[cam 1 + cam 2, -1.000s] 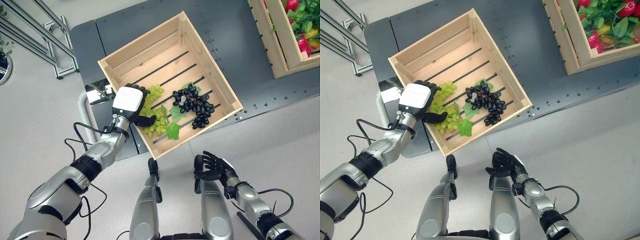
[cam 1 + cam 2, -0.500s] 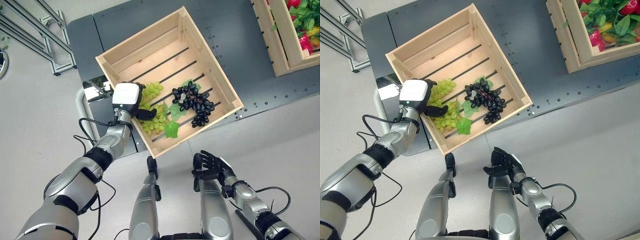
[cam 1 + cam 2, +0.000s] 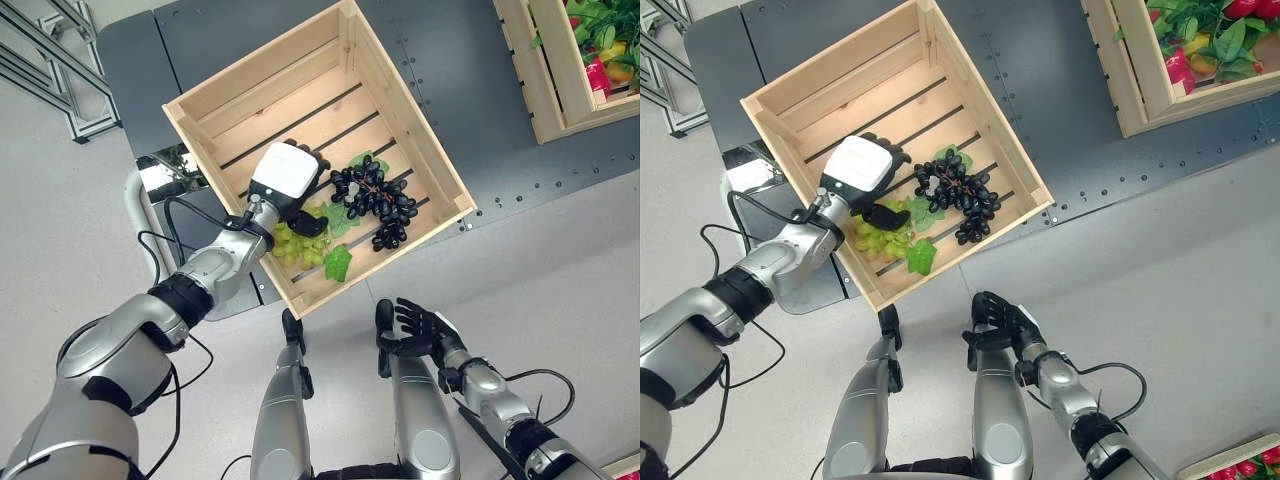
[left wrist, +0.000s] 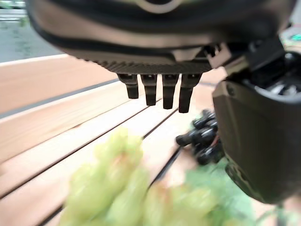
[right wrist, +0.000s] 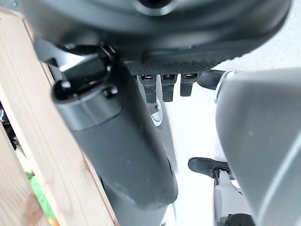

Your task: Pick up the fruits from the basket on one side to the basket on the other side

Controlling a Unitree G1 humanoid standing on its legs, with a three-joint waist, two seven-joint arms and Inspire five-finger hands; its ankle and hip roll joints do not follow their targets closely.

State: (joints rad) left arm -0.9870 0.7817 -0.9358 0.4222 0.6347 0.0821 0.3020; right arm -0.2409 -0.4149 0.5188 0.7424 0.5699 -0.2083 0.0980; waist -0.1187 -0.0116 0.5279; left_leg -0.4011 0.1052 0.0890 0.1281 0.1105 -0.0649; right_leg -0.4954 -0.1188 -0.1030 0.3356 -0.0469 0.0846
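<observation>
Left eye view: the left hand (image 3: 287,180) hangs inside the near crate (image 3: 199,103), directly over the green grapes (image 3: 296,243), with the black grapes (image 3: 378,198) just beside it toward the robot's right. The full crate (image 3: 556,75) lies well apart, far right.

Right eye view: the right hand (image 3: 1002,322) idles low, fingers relaxed and empty.

Left wrist view: fingers (image 4: 157,90) hang straight, gripping nothing; the green bunch lies beneath the palm.

A dark riveted metal platform (image 3: 470,90) stands on pale grey floor (image 3: 560,280), perhaps concrete.
</observation>
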